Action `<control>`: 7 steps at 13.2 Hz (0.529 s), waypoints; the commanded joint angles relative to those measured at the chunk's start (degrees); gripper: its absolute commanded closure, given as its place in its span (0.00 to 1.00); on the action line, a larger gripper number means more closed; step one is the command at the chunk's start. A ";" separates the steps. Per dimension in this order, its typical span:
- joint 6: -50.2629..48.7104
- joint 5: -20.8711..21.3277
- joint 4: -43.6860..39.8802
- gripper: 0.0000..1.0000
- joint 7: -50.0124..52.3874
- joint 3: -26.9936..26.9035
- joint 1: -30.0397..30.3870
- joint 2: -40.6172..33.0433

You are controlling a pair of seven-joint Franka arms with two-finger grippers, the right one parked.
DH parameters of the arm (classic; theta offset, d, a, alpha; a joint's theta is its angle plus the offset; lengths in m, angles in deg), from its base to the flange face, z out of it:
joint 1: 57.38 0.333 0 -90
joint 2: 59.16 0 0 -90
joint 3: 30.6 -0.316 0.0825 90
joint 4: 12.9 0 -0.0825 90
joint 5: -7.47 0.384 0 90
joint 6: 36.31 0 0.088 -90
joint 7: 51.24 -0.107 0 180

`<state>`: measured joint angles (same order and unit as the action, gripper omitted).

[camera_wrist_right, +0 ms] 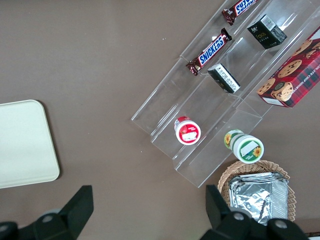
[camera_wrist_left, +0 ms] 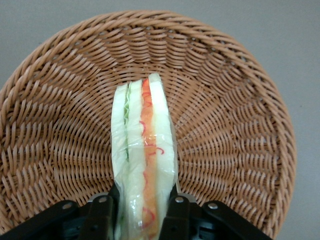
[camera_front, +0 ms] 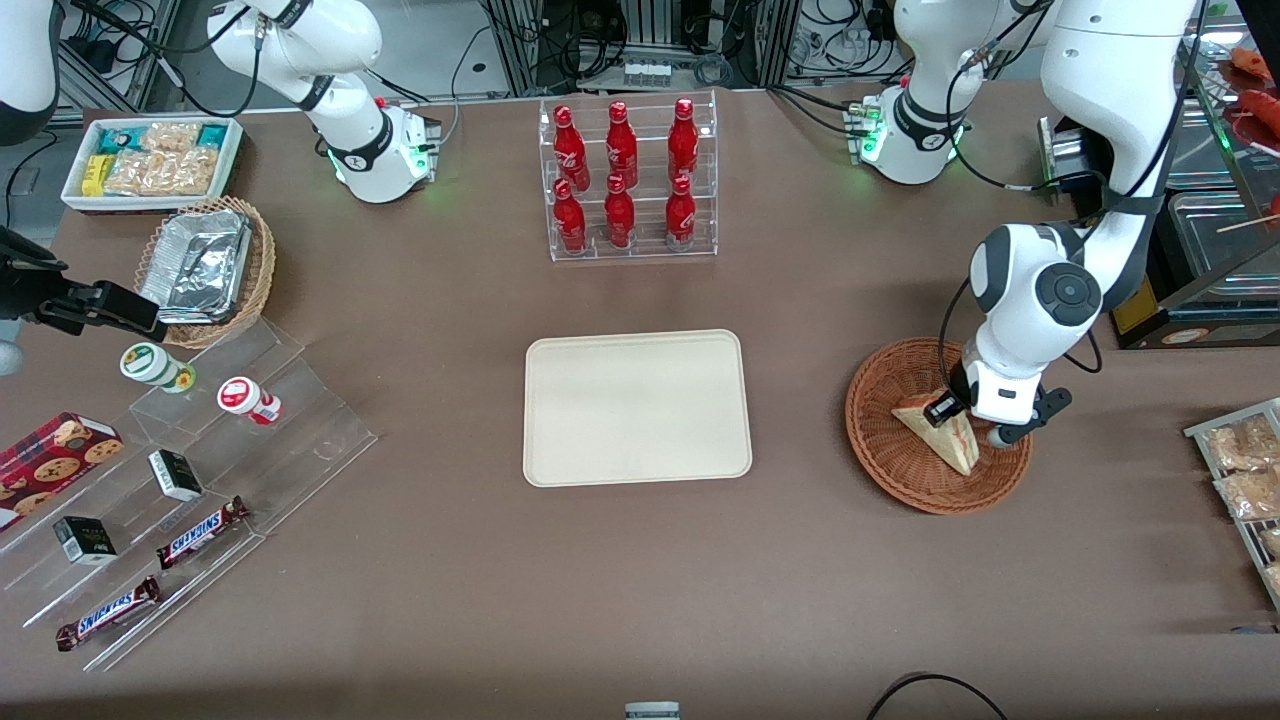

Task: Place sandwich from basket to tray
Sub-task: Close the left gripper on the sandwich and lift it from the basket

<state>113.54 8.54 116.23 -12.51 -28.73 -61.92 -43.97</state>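
The clear-wrapped sandwich (camera_front: 940, 435) (camera_wrist_left: 144, 160) stands on edge in the round reddish-brown wicker basket (camera_front: 890, 455) (camera_wrist_left: 230, 130), toward the working arm's end of the table. My left gripper (camera_front: 965, 425) (camera_wrist_left: 142, 217) is down in the basket, its two black fingers (camera_wrist_left: 102, 215) pressed against the bread on both sides, shut on the sandwich. The sandwich still rests in the basket. The cream tray (camera_front: 637, 407) (camera_wrist_right: 22, 145) lies flat and bare at the table's middle, beside the basket.
A clear rack of red bottles (camera_front: 627, 180) stands farther from the camera than the tray. Toward the parked arm's end are acrylic steps with Snickers bars (camera_front: 200, 532), small boxes and cups (camera_front: 157, 365), a foil container in a lighter basket (camera_front: 205, 270), and a white snack box (camera_front: 150, 160).
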 commanded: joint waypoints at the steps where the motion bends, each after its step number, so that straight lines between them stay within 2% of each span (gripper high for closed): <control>1: -6.73 1.04 -1.58 1.00 0.47 -0.03 -0.57 -4.71; 4: -21.31 1.83 -8.86 1.00 -0.06 0.24 -2.57 -7.63; 7: -31.97 1.75 -18.44 1.00 0.12 0.33 -8.81 -5.97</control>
<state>86.46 9.22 103.30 -12.78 -28.16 -66.78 -51.78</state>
